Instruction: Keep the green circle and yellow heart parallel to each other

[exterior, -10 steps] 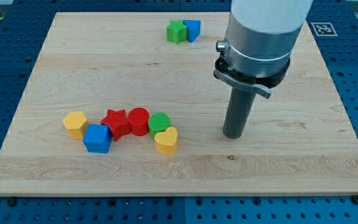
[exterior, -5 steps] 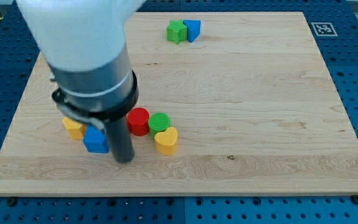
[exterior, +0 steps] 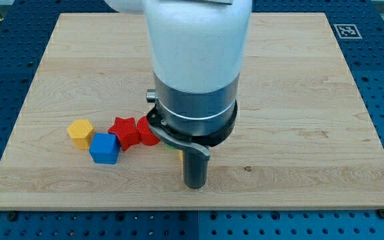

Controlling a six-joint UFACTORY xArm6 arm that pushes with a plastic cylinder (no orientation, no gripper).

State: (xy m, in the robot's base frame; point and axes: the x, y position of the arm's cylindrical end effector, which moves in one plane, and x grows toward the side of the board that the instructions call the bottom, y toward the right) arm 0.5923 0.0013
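My tip [exterior: 194,186] rests on the wooden board [exterior: 312,100], near its bottom edge and about midway across. There are no jaws on this arm, only the straight dark rod, so nothing is being gripped. The yellow heart [exterior: 180,157] shows only as a thin sliver just to the view's left of the rod, a little above my tip, the rest covered by the arm's wide grey and white body. The green circle can barely be seen behind that body. To the left of my tip, the red circle [exterior: 145,132] is half hidden by the arm, with the red star [exterior: 123,131] touching its left side. Further left of my tip sits the blue cube [exterior: 104,148], just below the star, and the yellow block [exterior: 81,133] beside it. The blocks are smooth plastic; the board is pale, lightly grained wood.
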